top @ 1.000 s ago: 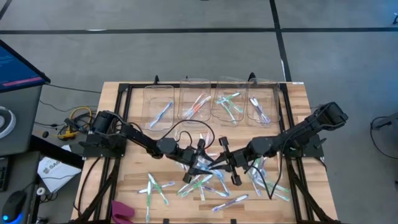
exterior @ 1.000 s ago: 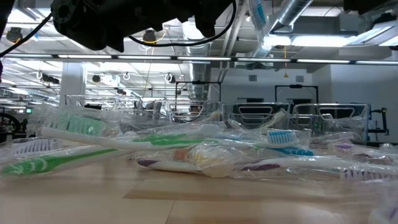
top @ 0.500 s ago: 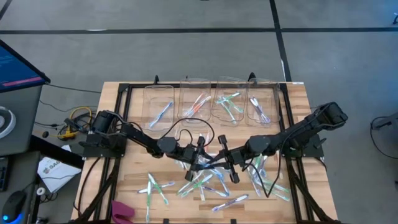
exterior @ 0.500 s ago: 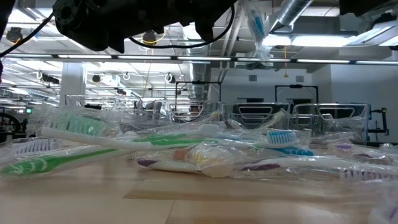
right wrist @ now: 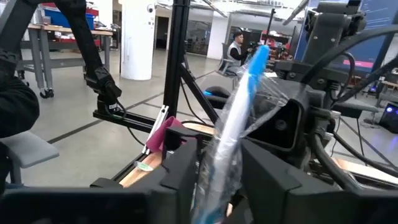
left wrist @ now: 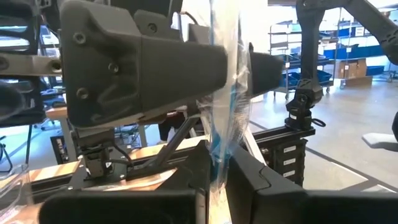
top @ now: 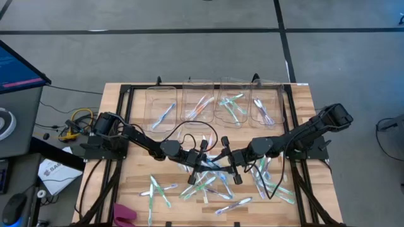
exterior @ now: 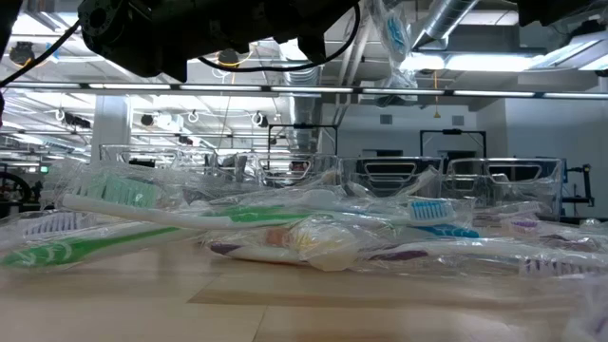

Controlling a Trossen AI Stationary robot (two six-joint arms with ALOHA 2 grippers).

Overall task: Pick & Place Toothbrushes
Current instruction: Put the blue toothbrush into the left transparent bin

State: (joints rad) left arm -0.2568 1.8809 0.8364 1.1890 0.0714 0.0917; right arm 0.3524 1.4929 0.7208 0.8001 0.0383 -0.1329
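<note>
A blue toothbrush in a clear wrapper (top: 216, 159) hangs in mid-air over the table's middle, between my two grippers. It shows high up in the low view (exterior: 394, 38). My left gripper (left wrist: 216, 186) comes from the table's left and is shut on it. My right gripper (right wrist: 217, 180) faces it from the right and is open, its fingers standing on either side of the wrapper. Many more wrapped toothbrushes (top: 208, 186) lie loose on the wooden table (top: 132, 189) below and toward the near edge. My left gripper pinches the wrapped toothbrush's handle (left wrist: 219, 163) between its two fingers. The fingers come level from the table's left and lie across the brush. The toothbrush stands roughly upright, reaching above and below the fingers, lifted clear of the table.
Several clear bins (top: 199, 104) stand in a row along the far edge, each holding a few toothbrushes. A black frame (top: 126, 94) runs around the work area. A pink cloth (top: 123, 214) lies at the near left corner. People and racks show in the room beyond.
My left gripper has shut on the wrapped toothbrush, and my right gripper, which held it before, has opened. Both arms have kept their places. The toothbrush has tipped slightly but stays in the air between them.
</note>
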